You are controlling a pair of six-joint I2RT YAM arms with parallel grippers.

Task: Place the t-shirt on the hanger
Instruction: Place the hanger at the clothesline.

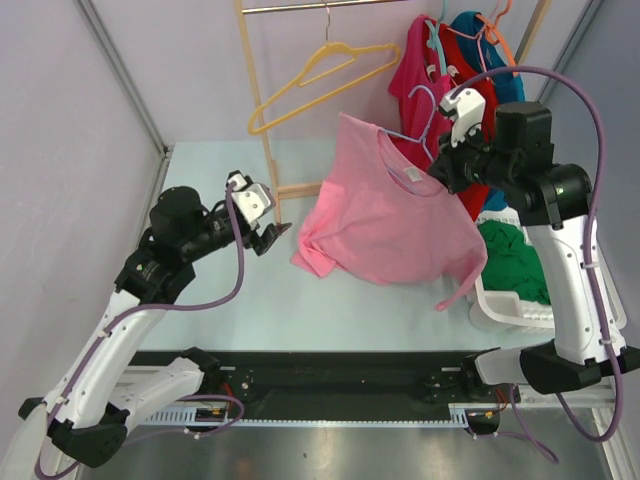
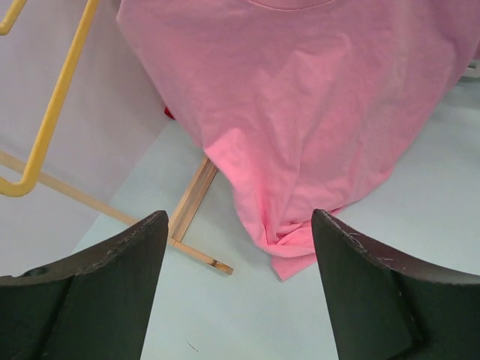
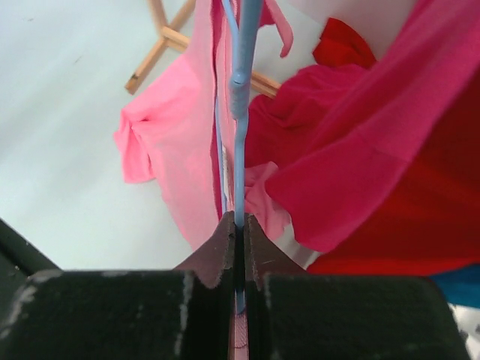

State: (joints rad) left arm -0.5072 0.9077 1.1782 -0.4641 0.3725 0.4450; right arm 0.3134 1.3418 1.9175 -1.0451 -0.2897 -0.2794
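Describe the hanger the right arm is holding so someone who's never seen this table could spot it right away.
Look in front of the wooden rack at the back of the table, where the right gripper is shut on a thin hanger carrying the light pink t-shirt. It is pale lavender-blue and slim, unlike the thicker yellow hanger hanging bare on the rack.

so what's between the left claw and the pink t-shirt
Mostly bare table; the left wrist view shows the wooden rack foot ending ahead of the open left claw, beside the t-shirt hem.
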